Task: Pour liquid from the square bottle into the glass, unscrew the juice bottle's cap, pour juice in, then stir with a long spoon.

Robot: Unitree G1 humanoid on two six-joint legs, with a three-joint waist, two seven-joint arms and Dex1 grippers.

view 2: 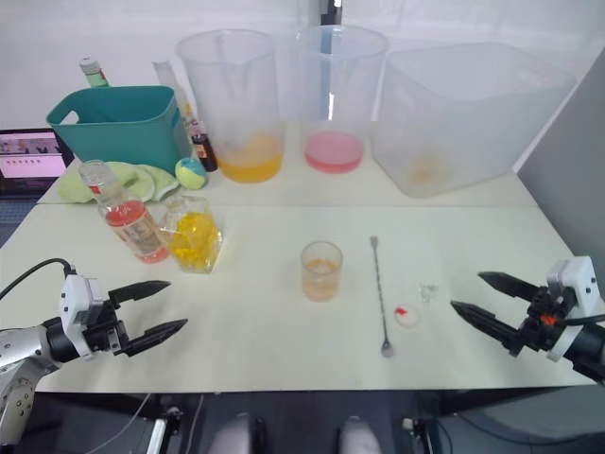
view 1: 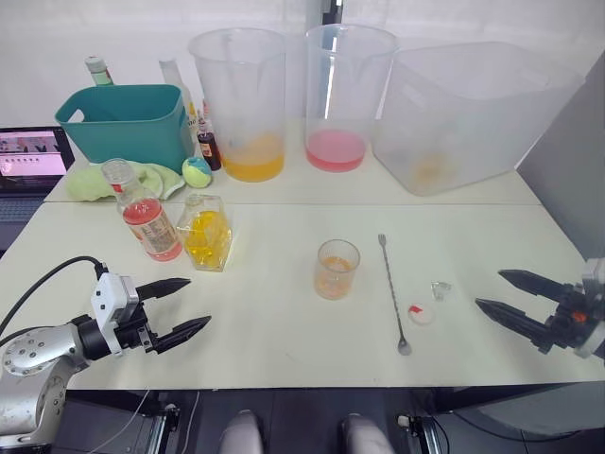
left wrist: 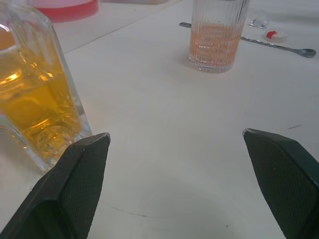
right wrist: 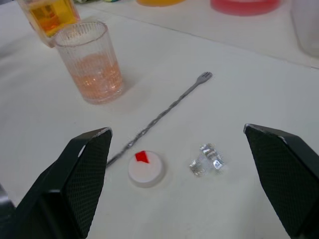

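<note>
Fingers (right wrist: 89, 169) spread; right wrist shows clear stopper (right wrist: 206, 160) beside cap (right wrist: 146, 169).

square bottle (view 1: 205, 232): yellow | glass (view 1: 337, 270): ribbed, pale orange | cap (view 1: 421, 313): white, red mark

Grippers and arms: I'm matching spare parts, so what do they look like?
Left gripper and right gripper: each has two long black tapered fingers, mesh-textured inside at the wrist cameras. The left sits on a white block with a silver-grey arm and a looping black cable; the right shows a white housing with small red-orange details.
</note>
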